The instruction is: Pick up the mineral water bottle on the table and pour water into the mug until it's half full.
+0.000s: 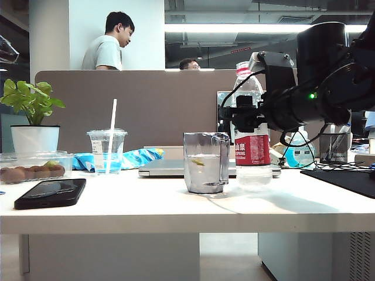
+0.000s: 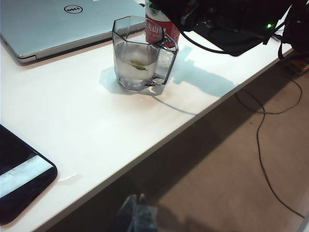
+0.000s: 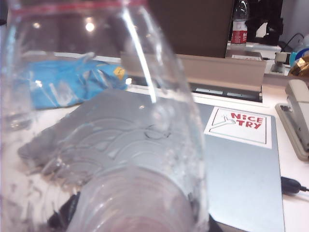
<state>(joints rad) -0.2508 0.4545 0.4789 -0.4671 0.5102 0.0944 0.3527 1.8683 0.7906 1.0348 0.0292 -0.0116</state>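
We see the mineral water bottle [image 1: 251,134] standing upright on the white table [image 1: 146,202], just to the right of the glass mug [image 1: 205,162] in the exterior view, near it but with a small gap between them. The right gripper [image 1: 243,114] comes in level from the right and its jaws are clamped round the bottle's clear upper body, above the red-and-white label; we judge that grip is kept high so the bottle can later be tipped neck-first toward the mug. The right wrist view is filled by the clear plastic of the bottle, which fits a close hold. The bottle's base appears to meet the tabletop, though we cannot be sure of it. The mug already holds water to roughly mid-height, with a small leaf-like speck floating in it, and its handle faces the bottle.

The left gripper [image 2: 136,212] hangs off the table's front edge, well apart from the mug; only its fingertips show, close together, and they are fully shut. A closed Dell laptop [image 2: 53,21] lies behind the mug and a black phone [image 1: 51,192] rests near the front edge, both clear of the pouring area
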